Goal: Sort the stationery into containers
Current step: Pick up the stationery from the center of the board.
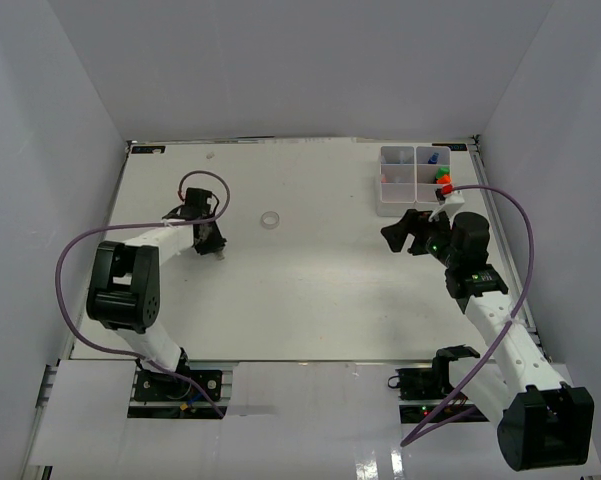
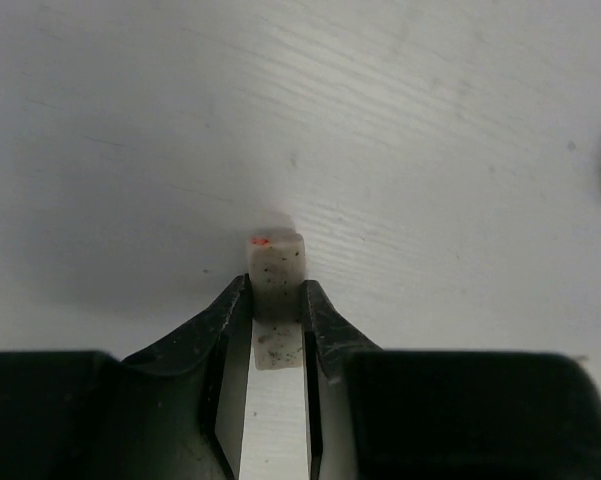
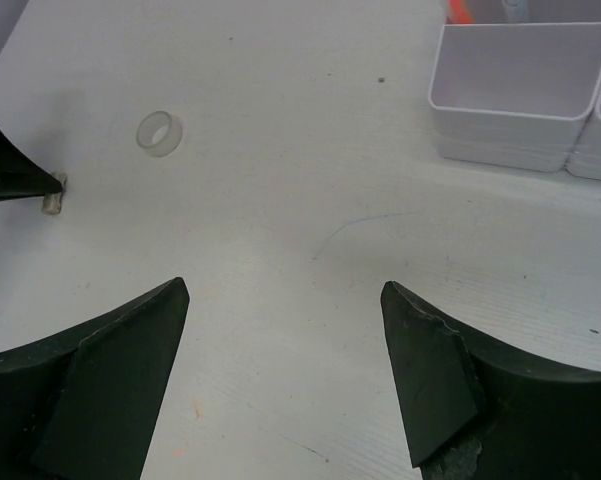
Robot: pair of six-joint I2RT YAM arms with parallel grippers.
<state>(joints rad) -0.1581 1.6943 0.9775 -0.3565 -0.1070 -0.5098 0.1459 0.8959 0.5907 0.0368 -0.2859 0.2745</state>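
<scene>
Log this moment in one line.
left gripper: shut on block | right gripper: open, empty | tape ring: loose on table | boxes: some items in

The small block (image 2: pixel 276 262) was pale grey with dark specks and one orange-red spot on top. The left gripper (image 2: pixel 275 288) and right gripper (image 3: pixel 284 288) were black. The tape ring (image 3: pixel 160 134) was clear, the organiser box (image 3: pixel 500 150) and table (image 3: pixel 310 200) white, the cables (image 1: pixel 72 250) purple.

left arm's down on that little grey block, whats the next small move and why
Probably a short straight lift. The left gripper pinches the small grey block on both sides, and it rests on the table, far from the containers at the right rear.
</scene>
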